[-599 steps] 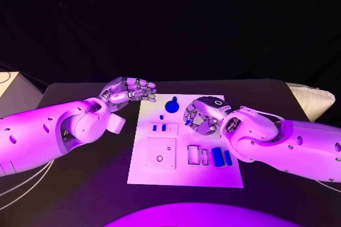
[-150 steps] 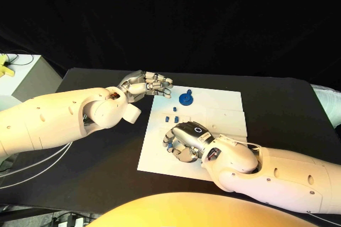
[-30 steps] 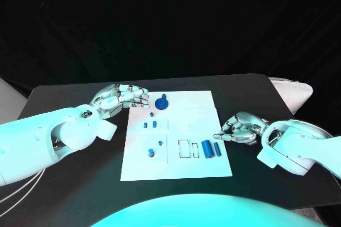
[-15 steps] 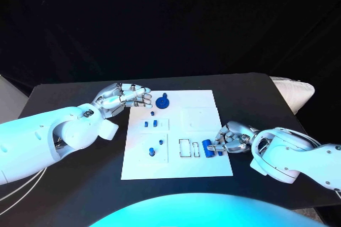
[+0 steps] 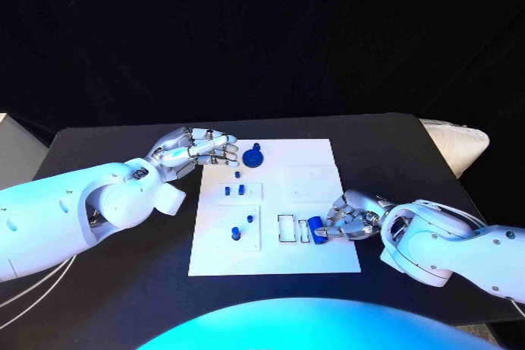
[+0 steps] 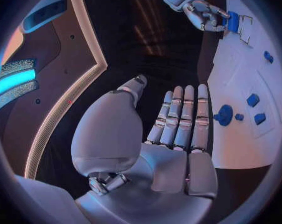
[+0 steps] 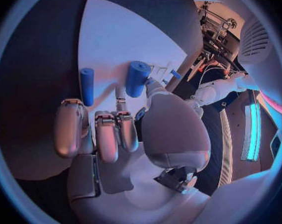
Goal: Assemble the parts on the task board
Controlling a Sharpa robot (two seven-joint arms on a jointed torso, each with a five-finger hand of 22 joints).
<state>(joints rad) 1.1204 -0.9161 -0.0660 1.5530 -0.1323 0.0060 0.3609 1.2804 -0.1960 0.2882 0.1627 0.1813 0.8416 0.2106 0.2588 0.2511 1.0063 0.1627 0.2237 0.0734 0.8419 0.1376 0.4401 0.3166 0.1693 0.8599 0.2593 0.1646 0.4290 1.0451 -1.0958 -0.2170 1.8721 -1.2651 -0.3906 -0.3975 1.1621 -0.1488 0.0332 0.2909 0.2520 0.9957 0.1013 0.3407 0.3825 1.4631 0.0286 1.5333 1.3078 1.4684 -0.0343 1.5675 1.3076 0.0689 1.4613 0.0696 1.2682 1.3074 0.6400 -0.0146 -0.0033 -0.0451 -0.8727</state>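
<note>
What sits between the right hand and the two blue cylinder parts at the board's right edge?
Nothing visible. The right hand is already at the thicker blue cylinder, fingers close beside it; the thinner blue cylinder lies just past the fingertips on the white task board.

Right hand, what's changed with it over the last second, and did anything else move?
The right hand shifted slightly at the task board's edge, fingers still at the blue cylinders. The left hand stayed at the board's far corner.

matt white task board (image 5: 274,259), glossy metal fingers (image 7: 108,134)
</note>
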